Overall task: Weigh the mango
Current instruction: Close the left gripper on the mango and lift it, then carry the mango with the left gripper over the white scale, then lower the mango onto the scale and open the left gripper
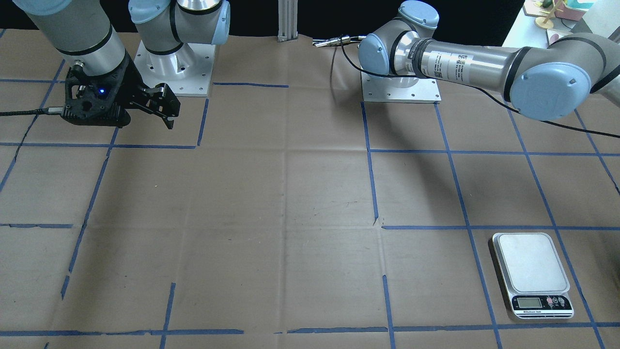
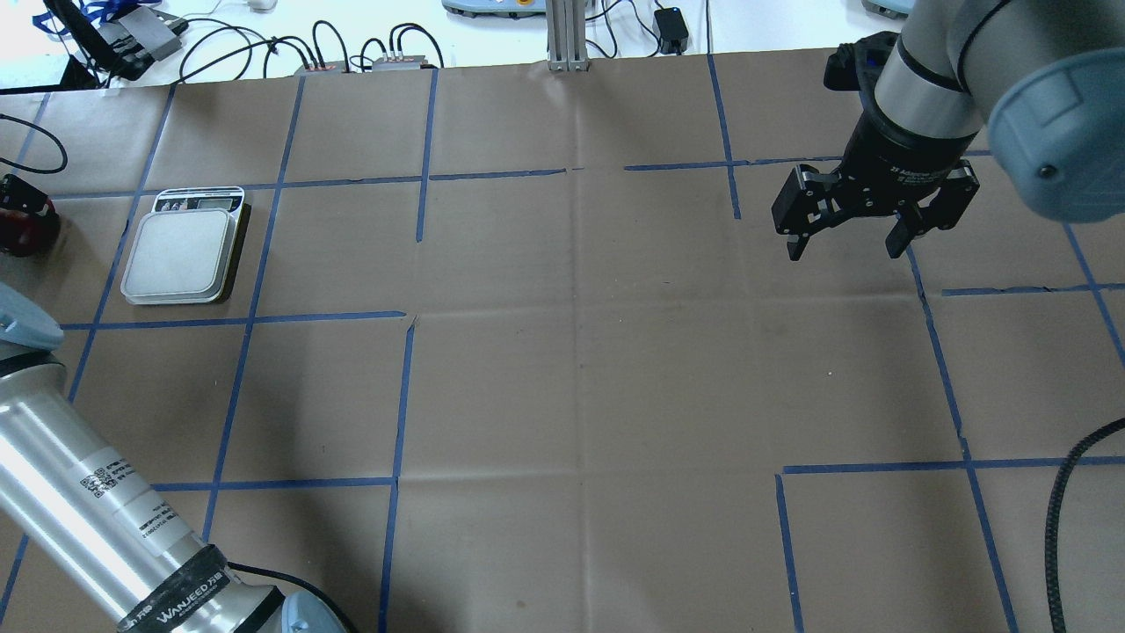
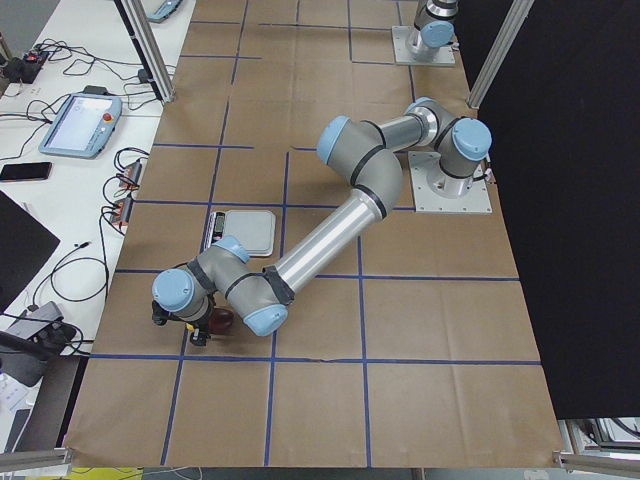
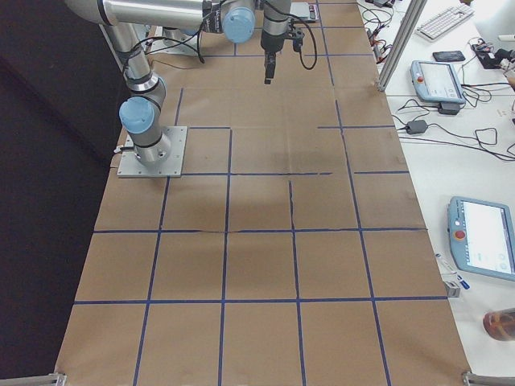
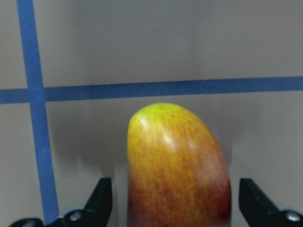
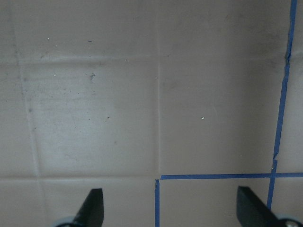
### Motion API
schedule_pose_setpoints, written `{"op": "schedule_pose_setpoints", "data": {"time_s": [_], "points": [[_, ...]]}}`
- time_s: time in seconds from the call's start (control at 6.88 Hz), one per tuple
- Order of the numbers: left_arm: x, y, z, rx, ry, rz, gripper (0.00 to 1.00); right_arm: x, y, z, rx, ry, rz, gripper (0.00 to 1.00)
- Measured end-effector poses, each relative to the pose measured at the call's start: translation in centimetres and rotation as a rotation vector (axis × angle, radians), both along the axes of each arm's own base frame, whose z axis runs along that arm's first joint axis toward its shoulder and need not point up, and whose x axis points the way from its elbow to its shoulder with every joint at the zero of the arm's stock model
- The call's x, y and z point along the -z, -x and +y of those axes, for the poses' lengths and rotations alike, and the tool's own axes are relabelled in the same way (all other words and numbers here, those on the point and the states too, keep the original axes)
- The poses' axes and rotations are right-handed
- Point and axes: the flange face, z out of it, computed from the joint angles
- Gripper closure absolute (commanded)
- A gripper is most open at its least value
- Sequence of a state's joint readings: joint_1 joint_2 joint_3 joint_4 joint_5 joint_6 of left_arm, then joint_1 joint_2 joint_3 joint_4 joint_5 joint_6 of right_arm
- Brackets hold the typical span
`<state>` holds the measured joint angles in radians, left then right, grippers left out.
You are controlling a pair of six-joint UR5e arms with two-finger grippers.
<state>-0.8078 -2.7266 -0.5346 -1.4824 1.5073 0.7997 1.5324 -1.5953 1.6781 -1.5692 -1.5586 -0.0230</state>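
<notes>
The mango point(image 5: 177, 156) lies on the brown surface point(image 2: 562, 378) at 9 o'clock from the scale point(image 2: 180, 255) (overhead view), between the spread fingers of the left gripper point(image 5: 175, 185), neither touching it, while the right gripper point(image 2: 845, 251) hangs splayed and empty at 3 o'clock

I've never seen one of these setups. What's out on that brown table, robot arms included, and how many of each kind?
Mango: 1
Kitchen scale: 1
Robot arms: 2 (left arm, right arm)
Total: 4
</notes>
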Motion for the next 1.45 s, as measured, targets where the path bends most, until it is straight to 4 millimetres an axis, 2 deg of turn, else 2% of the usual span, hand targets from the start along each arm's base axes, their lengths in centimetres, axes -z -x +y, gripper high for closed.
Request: {"op": "schedule_pose_setpoints", "data": {"time_s": [0.15,0.29,0.44,0.58,0.87,1.02,1.16,1.31,1.45], "points": [[-0.4,0.1,-0.1,0.000,0.005,-0.002,0.61,0.0,0.0,0.0,0.000,0.000,0.000,0.00],[-1.8,0.2,-0.1,0.002,0.015,-0.010,0.62,0.0,0.0,0.0,0.000,0.000,0.000,0.00],[-4.2,0.9,-0.1,0.006,0.026,-0.020,0.65,0.0,0.0,0.0,0.000,0.000,0.000,0.00],[-7.1,2.8,-0.4,0.004,0.024,-0.023,0.65,0.0,0.0,0.0,0.000,0.000,0.000,0.00],[-11.7,9.0,-0.9,-0.027,-0.014,-0.004,0.65,0.0,0.0,0.0,0.000,0.000,0.000,0.00],[-13.2,13.5,-0.8,-0.042,-0.037,0.010,0.65,0.0,0.0,0.0,0.000,0.000,0.000,0.00],[-13.7,18.1,-0.4,-0.052,-0.062,0.023,0.65,0.0,0.0,0.0,0.000,0.000,0.000,0.00],[-13.0,22.4,0.3,-0.054,-0.090,0.033,0.65,0.0,0.0,0.0,0.000,0.000,0.000,0.00],[-11.4,25.2,1.2,-0.050,-0.112,0.040,0.65,0.0,0.0,0.0,0.000,0.000,0.000,0.00]]}}
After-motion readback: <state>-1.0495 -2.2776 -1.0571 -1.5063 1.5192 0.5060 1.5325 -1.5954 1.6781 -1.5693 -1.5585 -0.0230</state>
